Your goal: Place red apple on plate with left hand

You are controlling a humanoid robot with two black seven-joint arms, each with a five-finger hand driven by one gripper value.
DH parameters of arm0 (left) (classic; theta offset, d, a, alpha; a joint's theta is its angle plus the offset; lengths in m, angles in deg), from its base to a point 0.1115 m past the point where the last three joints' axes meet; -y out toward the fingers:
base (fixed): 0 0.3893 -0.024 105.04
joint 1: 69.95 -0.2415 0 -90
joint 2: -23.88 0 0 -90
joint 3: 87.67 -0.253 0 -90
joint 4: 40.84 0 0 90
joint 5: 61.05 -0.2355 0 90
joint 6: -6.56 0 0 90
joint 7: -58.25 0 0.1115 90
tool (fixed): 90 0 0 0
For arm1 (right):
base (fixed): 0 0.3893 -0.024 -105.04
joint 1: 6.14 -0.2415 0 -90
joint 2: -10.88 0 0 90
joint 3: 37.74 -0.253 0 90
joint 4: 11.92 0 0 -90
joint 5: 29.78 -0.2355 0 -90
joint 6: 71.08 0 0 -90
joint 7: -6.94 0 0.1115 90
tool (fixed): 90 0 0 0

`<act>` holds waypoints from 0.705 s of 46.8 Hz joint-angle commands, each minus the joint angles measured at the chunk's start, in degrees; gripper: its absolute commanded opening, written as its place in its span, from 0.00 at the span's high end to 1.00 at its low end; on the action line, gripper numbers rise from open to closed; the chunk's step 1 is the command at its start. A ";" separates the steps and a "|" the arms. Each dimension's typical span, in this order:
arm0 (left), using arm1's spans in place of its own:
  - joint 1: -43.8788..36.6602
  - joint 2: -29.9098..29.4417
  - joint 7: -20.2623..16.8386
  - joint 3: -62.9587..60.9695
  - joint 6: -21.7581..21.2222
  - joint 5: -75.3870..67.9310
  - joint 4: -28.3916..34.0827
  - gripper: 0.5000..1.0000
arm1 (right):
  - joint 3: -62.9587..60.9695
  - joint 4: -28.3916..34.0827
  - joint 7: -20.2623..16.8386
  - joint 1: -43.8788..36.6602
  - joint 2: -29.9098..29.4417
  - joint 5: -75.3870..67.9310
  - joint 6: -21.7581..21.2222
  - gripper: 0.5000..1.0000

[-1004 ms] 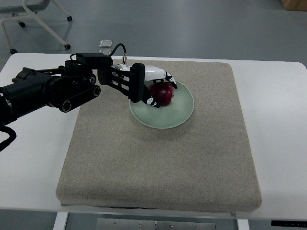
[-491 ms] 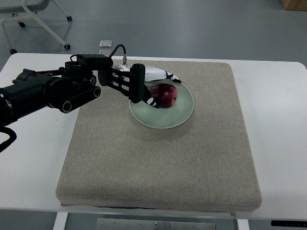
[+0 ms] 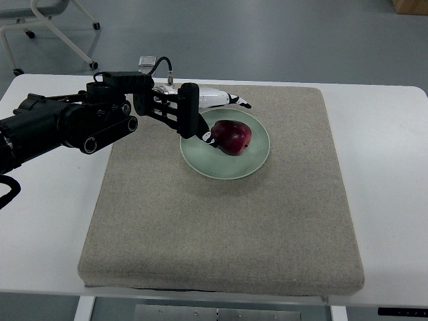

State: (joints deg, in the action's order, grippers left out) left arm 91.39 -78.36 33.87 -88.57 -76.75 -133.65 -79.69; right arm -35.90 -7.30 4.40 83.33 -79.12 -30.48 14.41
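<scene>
We can read no brand, label or writing anywhere in this view. The red apple (image 3: 231, 137) sits on the pale green plate (image 3: 231, 167), near the plate's middle, and the plate lies on a beige mat (image 3: 221, 221) that covers most of the white desk (image 3: 391, 187), toward the desk's far edge. Our left hand (image 3: 210, 117) reaches in from the desk's left side, its fingers spread and holding nothing; the white fingers (image 3: 224, 100) pass behind the apple and one dark fingertip lies just beside it. On the floor beyond the far left corner we see an office chair's base (image 3: 60, 27) and a small grey object (image 3: 148, 61)
</scene>
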 commanded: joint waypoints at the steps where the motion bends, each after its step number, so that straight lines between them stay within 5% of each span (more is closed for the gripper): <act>1: 0.03 -0.42 -0.23 0.01 -0.44 0.09 0.43 0.02 | 0.00 0.03 -0.02 0.00 0.00 -0.01 -0.06 0.14; 16: 0.03 -1.56 -0.50 0.10 -3.60 4.65 7.82 0.01 | 0.00 0.03 -0.02 0.00 0.00 -0.01 -0.06 0.14; 33: -0.32 -1.21 0.29 1.16 -6.33 29.16 8.96 0.01 | 0.00 -0.05 -0.02 0.00 0.00 -0.01 0.03 0.14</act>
State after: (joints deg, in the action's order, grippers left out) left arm 91.16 -79.68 33.91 -87.44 -83.35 -109.19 -70.99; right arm -35.90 -7.32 4.41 83.37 -79.11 -30.48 14.43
